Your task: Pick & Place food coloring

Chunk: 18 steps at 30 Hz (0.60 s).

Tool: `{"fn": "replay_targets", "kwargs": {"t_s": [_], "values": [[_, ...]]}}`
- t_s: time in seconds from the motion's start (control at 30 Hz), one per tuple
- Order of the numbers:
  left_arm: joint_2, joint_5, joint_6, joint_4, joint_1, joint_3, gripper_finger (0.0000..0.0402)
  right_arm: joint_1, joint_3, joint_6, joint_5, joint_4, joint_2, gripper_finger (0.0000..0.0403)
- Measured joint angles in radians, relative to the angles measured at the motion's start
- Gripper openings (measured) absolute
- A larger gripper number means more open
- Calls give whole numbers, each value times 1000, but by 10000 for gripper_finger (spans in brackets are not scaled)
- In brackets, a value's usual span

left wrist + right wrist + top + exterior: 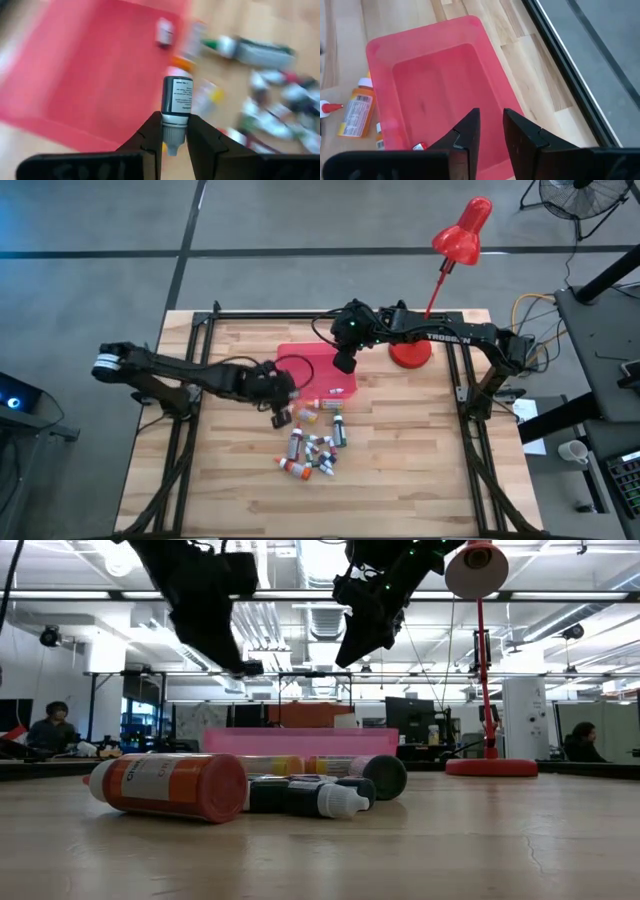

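Food coloring bottle (176, 97) is pinched in our left gripper (173, 137) beside the tray (300, 360); our right gripper (490, 131), nearly closed, holds nothing.

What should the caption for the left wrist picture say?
Left gripper pinches a small dark bottle beside the red tray.
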Motion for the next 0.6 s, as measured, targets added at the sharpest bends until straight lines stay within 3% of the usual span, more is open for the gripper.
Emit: {"fn": "replay_targets", "kwargs": {"t_s": [0.13, 0.2, 0.4, 0.6], "values": [[-4, -181, -1, -2, 64, -1, 48, 0, 0, 0, 0, -5, -1, 75], [7, -220, -1, 9, 99, -2, 48, 1, 0, 0, -1, -7, -7, 72], [86, -122, -15, 44, 165, -2, 50, 1, -1, 1, -19, -21, -40, 69], [138, -144, -31, 4, 148, 1, 96, 1, -1, 1, -23, -101, -55, 90]]}}
